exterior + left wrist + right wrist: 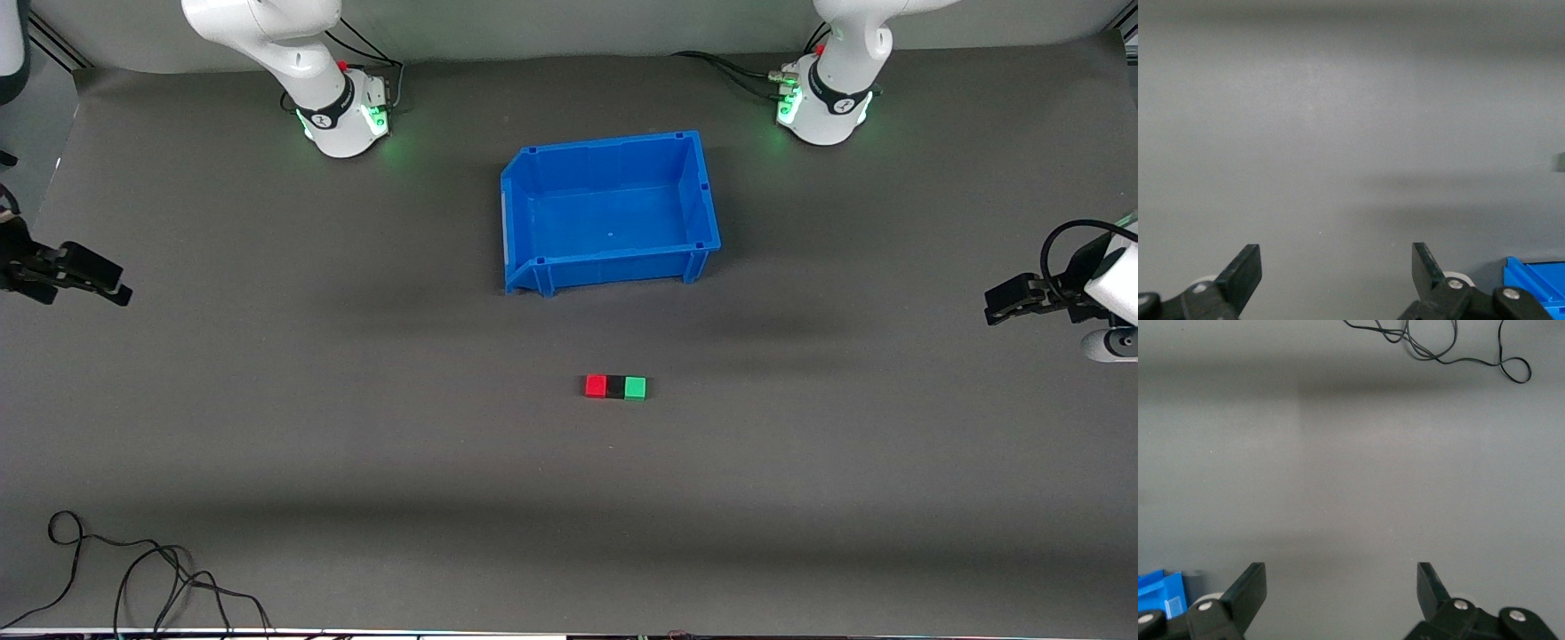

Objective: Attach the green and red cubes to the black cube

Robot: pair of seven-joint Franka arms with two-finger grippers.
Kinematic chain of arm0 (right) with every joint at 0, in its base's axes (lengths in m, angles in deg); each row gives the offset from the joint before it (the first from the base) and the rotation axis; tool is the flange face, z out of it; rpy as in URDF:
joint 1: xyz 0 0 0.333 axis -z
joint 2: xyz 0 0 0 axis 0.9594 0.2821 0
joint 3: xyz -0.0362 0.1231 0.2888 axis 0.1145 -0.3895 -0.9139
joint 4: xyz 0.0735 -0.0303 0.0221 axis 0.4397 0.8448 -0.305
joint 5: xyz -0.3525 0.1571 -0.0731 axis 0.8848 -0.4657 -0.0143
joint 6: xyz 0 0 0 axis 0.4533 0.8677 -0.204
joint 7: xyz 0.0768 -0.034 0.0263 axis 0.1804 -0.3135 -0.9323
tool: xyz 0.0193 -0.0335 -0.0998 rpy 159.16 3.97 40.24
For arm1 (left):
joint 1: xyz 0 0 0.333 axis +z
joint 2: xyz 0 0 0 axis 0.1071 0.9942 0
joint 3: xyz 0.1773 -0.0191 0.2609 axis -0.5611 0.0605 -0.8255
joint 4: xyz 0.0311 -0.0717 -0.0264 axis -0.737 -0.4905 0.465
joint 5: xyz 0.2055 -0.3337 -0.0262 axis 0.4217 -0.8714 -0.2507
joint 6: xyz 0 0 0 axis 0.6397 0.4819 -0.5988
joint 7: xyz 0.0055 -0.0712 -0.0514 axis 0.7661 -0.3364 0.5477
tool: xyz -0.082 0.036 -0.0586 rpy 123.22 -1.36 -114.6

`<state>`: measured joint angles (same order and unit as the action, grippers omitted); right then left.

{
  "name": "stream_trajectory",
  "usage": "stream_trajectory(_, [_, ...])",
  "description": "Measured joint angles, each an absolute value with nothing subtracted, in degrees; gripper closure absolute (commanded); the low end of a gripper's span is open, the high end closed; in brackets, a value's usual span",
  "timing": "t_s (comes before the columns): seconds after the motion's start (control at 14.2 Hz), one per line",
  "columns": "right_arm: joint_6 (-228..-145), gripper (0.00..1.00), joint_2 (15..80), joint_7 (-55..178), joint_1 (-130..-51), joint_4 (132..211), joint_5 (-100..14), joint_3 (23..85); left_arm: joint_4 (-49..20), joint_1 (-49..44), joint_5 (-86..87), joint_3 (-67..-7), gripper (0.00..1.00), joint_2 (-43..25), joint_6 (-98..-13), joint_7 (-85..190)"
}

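A red cube (pixel 596 386), a black cube (pixel 615 387) and a green cube (pixel 635 388) lie joined in a row on the mat, the black one in the middle, nearer to the front camera than the blue bin. My left gripper (pixel 1000 307) is open and empty at the left arm's end of the table; its wrist view (pixel 1337 267) shows only bare mat between the fingers. My right gripper (pixel 111 286) is open and empty at the right arm's end; its wrist view (pixel 1341 587) shows bare mat. Both are well away from the cubes.
An empty blue bin (pixel 533 200) stands mid-table between the cubes and the arm bases; a corner shows in the left wrist view (pixel 1535 277) and the right wrist view (pixel 1161 592). A loose black cable (pixel 133 569) lies near the front edge at the right arm's end.
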<state>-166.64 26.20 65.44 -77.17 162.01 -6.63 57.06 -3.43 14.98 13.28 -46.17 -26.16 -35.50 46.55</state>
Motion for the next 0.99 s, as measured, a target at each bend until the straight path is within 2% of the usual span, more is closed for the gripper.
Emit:
stream_trajectory(0.42, [-165.50, 0.00, 25.98, 64.96, -72.77, 162.01, -6.63, 51.92, -3.43, 14.97, 13.28, -45.96, 0.00, -26.11, -35.43, 46.15])
stream_trajectory(0.99, [-163.78, 0.00, 26.00, 64.96, -72.70, 162.42, -6.63, 51.69, -3.43, 14.97, 13.28, -45.96, 0.00, -26.08, -35.40, 45.78])
